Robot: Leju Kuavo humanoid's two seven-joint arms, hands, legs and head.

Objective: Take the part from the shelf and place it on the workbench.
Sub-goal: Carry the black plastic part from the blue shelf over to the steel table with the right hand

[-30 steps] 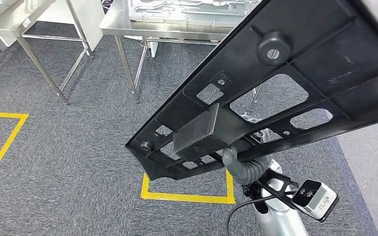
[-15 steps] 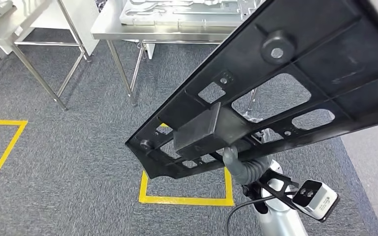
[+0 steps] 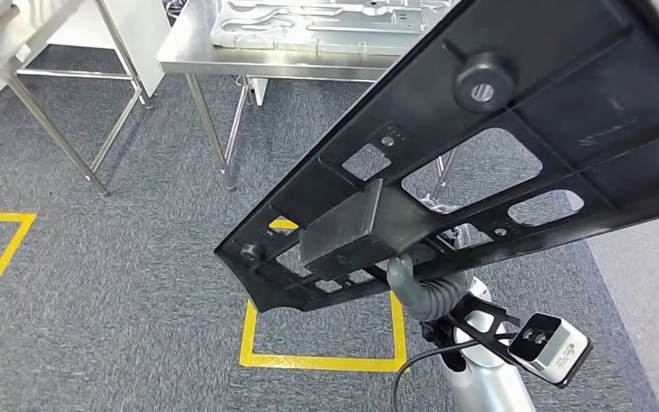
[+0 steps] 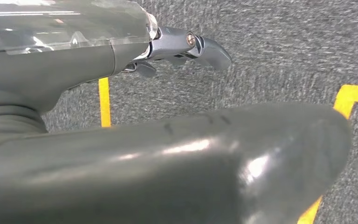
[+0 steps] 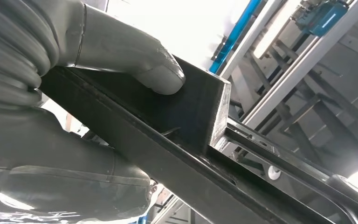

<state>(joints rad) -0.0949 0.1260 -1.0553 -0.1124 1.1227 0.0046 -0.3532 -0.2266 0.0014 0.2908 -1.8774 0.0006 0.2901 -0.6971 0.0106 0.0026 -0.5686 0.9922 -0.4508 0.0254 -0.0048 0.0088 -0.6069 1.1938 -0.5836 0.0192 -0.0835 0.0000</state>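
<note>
A large black plastic part (image 3: 515, 146) with ribs and cut-outs runs tilted across the head view, from the upper right down to the middle. My right hand (image 3: 412, 283) grips it from below at a black block on its underside. In the right wrist view the grey thumb (image 5: 135, 60) presses on that block of the part (image 5: 191, 112). The steel workbench (image 3: 189, 56) stands ahead at the top of the head view. My left hand (image 4: 168, 154) hangs over the carpet with its fingers (image 4: 191, 44) apart and nothing in them.
Silver stamped metal panels (image 3: 326, 21) lie on the workbench. A second steel table (image 3: 0, 51) stands at the far left. Yellow tape squares (image 3: 322, 360) mark the grey carpet. My right wrist camera (image 3: 549, 348) juts out at the lower right.
The camera has moved: workbench and floor marks have shifted left and the workbench top shows more. The part stays in my right hand in the same pose.
</note>
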